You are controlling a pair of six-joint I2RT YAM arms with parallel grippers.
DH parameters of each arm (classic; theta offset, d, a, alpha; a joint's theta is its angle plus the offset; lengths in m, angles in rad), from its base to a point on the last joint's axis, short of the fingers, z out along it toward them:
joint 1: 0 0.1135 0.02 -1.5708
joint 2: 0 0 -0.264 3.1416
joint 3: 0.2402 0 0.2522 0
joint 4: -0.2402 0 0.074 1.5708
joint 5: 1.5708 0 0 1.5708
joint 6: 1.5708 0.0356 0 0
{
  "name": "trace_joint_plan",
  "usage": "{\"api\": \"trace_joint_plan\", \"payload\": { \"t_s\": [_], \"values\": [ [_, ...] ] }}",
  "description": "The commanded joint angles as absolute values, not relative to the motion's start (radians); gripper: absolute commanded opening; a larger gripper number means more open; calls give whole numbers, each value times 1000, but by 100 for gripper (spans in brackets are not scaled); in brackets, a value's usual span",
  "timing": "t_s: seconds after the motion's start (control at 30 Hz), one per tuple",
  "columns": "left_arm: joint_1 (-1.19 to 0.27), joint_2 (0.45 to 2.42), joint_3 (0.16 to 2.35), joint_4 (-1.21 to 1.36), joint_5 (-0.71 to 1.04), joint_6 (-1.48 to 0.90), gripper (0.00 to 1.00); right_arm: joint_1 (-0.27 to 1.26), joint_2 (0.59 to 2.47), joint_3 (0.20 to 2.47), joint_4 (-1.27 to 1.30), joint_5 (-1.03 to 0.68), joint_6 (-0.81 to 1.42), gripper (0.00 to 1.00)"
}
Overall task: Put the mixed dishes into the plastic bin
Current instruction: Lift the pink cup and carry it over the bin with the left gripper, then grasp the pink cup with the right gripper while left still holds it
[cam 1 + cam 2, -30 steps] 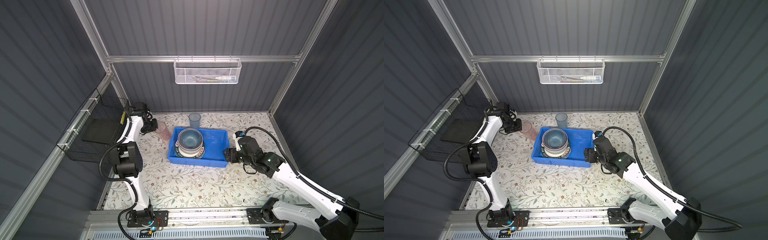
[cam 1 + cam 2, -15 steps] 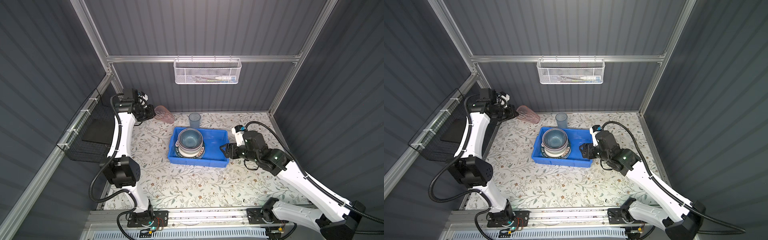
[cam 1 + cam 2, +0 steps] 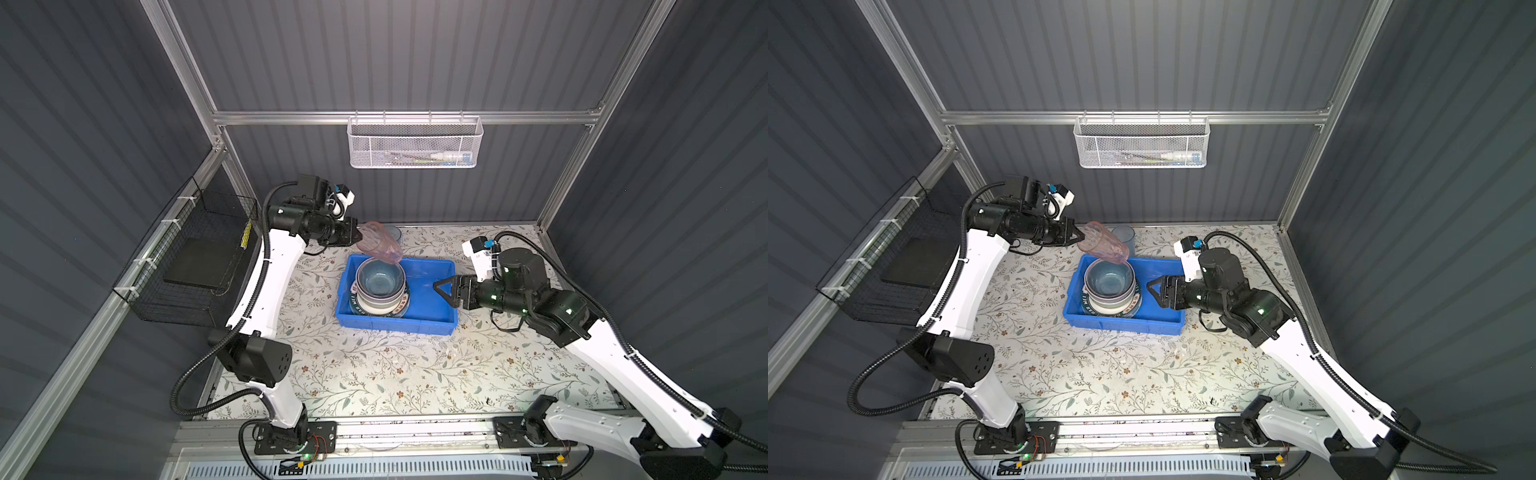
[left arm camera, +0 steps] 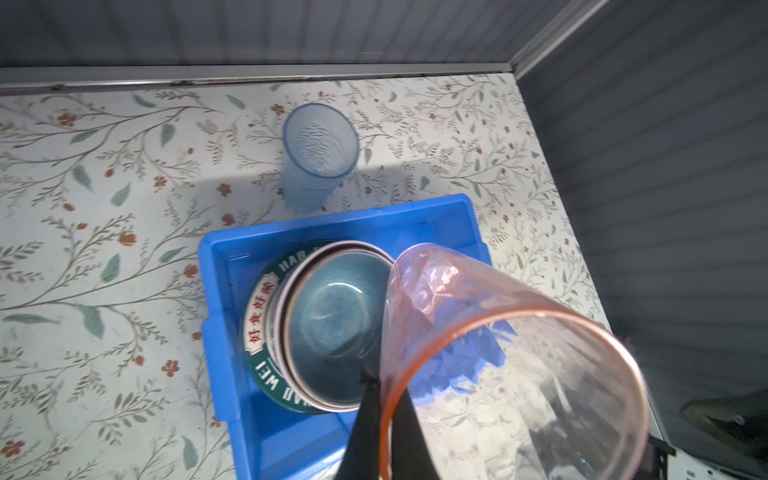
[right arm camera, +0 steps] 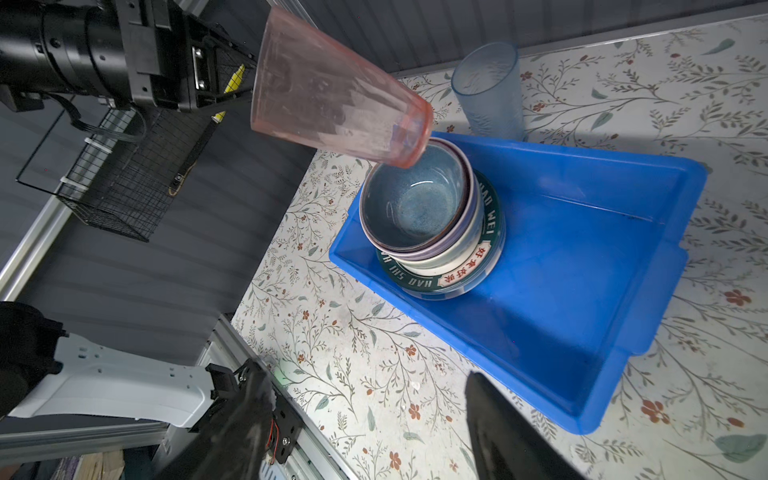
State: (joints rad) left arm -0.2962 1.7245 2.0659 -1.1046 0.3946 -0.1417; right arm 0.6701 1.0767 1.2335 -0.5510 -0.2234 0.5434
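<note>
Left wrist: translucent faceted pink tumbler (image 4: 498, 353)

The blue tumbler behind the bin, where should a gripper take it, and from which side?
Probably the rim: the blue tumbler stands upright, mouth open, close behind the plastic bin, so come from above and pinch its wall, one finger inside. The open right gripper is free.
</note>
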Motion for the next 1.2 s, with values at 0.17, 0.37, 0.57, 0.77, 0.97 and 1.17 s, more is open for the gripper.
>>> {"api": "trace_joint_plan", "payload": {
  "t_s": [0.17, 0.37, 0.57, 0.77, 0.97, 1.17],
  "values": [
    [-523, 1622, 1934, -976, 321, -227, 0, 669, 1155, 1402, -686, -163, 560, 71],
    [-661, 1614, 1869, -958, 55, -322, 0, 676, 1182, 1463, -699, -147, 553, 69],
    [-767, 1618, 1856, -924, -112, -396, 0, 705, 1285, 1567, -817, -9, 535, 64],
    [-807, 1624, 1860, -899, -178, -428, 0, 739, 1357, 1630, -882, 74, 520, 53],
    [-830, 1603, 1841, -876, -214, -428, 0, 746, 1405, 1637, -900, 191, 533, 42],
    [-834, 1591, 1817, -861, -187, -425, 0, 750, 1466, 1660, -900, 230, 538, 33]
  ]
}}
